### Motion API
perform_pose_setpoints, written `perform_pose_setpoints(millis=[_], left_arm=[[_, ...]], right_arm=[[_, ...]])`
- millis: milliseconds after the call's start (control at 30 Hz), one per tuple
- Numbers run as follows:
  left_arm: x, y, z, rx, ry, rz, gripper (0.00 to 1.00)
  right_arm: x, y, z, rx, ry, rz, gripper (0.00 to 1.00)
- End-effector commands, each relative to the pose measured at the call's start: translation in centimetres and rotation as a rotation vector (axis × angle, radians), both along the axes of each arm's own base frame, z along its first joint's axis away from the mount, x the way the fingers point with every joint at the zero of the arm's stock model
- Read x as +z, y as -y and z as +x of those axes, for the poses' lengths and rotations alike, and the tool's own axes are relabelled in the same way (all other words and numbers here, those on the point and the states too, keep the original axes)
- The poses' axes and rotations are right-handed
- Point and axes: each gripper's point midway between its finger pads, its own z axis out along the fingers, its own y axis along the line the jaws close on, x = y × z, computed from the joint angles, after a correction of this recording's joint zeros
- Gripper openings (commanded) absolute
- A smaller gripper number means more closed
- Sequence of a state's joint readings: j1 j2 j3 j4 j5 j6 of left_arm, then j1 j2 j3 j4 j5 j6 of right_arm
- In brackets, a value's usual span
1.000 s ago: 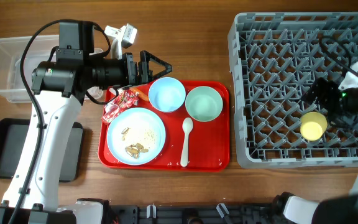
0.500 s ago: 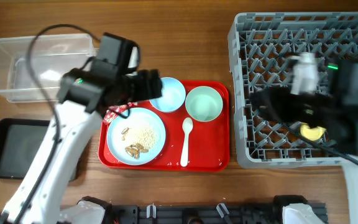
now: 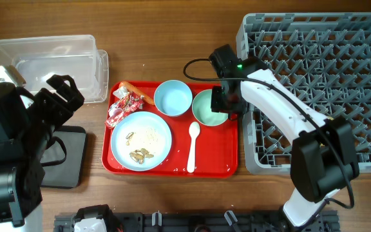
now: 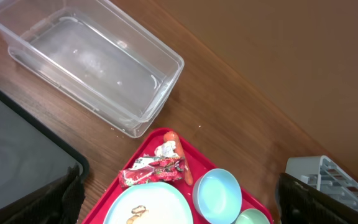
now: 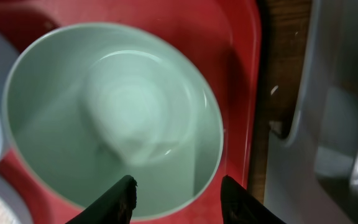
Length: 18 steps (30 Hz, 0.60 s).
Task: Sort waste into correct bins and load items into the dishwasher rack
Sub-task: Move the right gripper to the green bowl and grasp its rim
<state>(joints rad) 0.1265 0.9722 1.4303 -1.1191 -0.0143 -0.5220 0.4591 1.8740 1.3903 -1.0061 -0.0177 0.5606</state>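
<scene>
Mint green bowl (image 5: 114, 118), empty, upright on red tray (image 3: 218, 164), directly beneath right gripper (image 5: 178, 194); jaws parted wide, nothing held, tips over one edge of the rim. Round: no long axis to match. Dishwasher rack (image 3: 314, 64) just beside jaws, opposite light blue bowl (image 3: 172, 97). Left gripper (image 4: 179, 208) well apart, spread open, empty. Clear tub (image 4: 86, 62) empty; plate (image 3: 141, 140) bearing scraps

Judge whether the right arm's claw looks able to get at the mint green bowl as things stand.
Probably yes. The right claw hangs open directly above the mint green bowl, its fingers over one side of the rim. The bowl looks empty, and nothing lies between claw and bowl.
</scene>
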Motion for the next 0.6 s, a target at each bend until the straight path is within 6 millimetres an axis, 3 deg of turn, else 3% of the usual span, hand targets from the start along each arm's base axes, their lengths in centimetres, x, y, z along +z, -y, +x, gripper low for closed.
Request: perform_pose_setpoints(millis=[0,167,267,333,467,567], left_arm=[[0.1,-0.4,0.0,0.021,0.001,-0.002,1.0],[0.1,-0.4,0.0,0.021,0.001,-0.002,1.0],[0.1,-0.4,0.0,0.022,0.001,-0.002,1.0],[0.1,-0.4,0.0,0.021,0.001,-0.002,1.0],[0.1,-0.4,0.0,0.021,0.001,-0.002,1.0],[0.1,-0.4,0.0,0.021,0.001,-0.002,1.0]], right_arm=[[-1.5,0.4,0.8,-0.014,-0.003,-0.041,0.44],[-4.4,1.6,0.3,-0.078,-0.07,-0.113,0.44],[-4.5,1.1,0.3,-0.011,-0.077,-0.086,0.45],[-3.4,1.1,0.5,0.024,-0.053,-0.075,0.45],[1.2,0.2,1.4,0.081,0.073,0.004,0.49],[2.8,0.9,1.6,0.031,0.116,-0.014,0.49]])
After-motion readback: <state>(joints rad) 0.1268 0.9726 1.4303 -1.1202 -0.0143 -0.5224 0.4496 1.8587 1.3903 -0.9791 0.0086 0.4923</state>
